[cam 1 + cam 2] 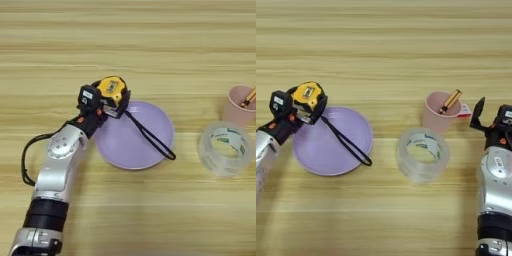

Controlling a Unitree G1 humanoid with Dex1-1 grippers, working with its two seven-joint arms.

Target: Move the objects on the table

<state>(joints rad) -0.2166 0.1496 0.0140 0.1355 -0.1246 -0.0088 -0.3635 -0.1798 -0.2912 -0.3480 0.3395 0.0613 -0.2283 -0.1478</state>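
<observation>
One tabletop (150, 40) carries one lavender plate (125, 145), one clear tape roll (422, 154), one pink cup (437, 112) holding a stick, and one tape measure (112, 90), pinched by the left claw (107, 102) over the plate's far-left rim. Its strap (150, 137) trails across the plate and could drag it if the measure is carried off. The right claw (487, 117) waits just right of the cup; it is spread.

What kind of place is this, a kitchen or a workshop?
Most likely a robot test bench, not a kitchen: a bare wooden table with unrelated props, namely a lavender plate, a clear tape roll and a tape measure held in the left claw.
</observation>
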